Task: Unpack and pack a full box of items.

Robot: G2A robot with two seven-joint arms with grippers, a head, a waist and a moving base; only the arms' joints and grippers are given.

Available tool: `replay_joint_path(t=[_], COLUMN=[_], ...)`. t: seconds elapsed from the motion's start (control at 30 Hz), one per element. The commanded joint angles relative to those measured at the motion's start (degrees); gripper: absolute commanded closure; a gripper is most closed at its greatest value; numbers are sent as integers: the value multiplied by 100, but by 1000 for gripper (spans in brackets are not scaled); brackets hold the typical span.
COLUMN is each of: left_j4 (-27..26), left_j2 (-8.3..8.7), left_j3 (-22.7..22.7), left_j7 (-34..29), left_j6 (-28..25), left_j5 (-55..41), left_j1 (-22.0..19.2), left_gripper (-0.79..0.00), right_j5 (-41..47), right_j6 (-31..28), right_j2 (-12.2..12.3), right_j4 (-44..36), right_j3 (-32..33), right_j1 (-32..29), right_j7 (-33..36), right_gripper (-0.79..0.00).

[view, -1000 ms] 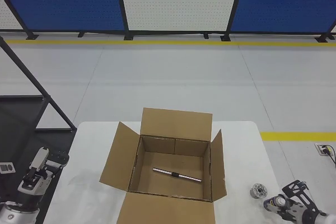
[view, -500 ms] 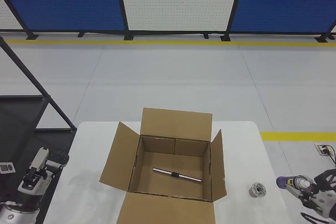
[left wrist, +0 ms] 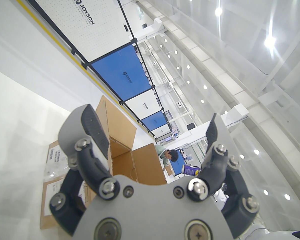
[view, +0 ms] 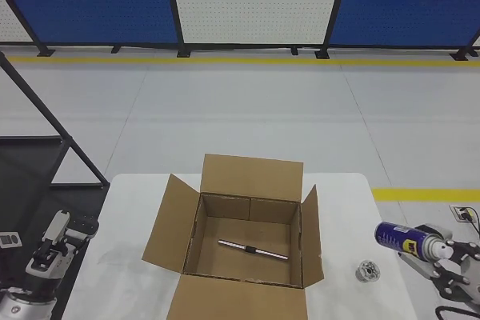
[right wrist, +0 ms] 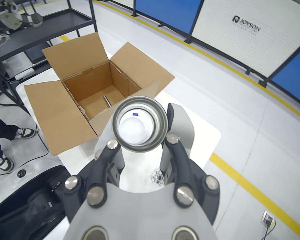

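When viewed from above, box [view: 252,178]: open midway on the desk [view: 128,240], flaps spread, thin rod [view: 254,250] on its floor.
Top view, right gripper [view: 452,256]: at desk's right edge, jaws clamped on spray can [view: 402,238].
Top view, round metal part [view: 370,272]: on desk, near can.
Left wrist view, left gripper [left wrist: 150,126]: jaws spread wide, nothing held.
Right wrist view, spray can: gripped between jaws, top toward camera, box beyond.
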Motion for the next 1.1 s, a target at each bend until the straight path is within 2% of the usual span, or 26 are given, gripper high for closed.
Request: replay_joint_path(t=[0.0, 0.47, 0.57, 0.7, 0.87, 1.07], left_j4=[0, 0, 0, 0, 0, 0], left_j2=[0, 0, 0, 0, 0, 0], left_j3=[0, 0, 0, 0, 0, 0], left_j7=[0, 0, 0, 0, 0, 0], left_j6=[0, 0, 0, 0, 0, 0], left_j5=[0, 0, 0, 0, 0, 0], left_j1=[0, 0, 0, 0, 0, 0], left_gripper=[-785, -785, -785, -785, -785, -785], right_j5=[-14, -14, -89, -288, -676, -1328], right_j6=[35, 35, -306, -551, 450, 1131], right_j2=[18, 18, 57, 207, 286, 87], right_j4=[-4, -4, -4, -4, 26, 901], right_j3=[-27, -27, -276, -1479, -3610, -5981], right_j1=[78, 78, 241, 1108, 2725, 4557], right_j7=[64, 64, -232, -48, 627, 944], right_gripper=[0, 0, 0, 0, 0, 0])
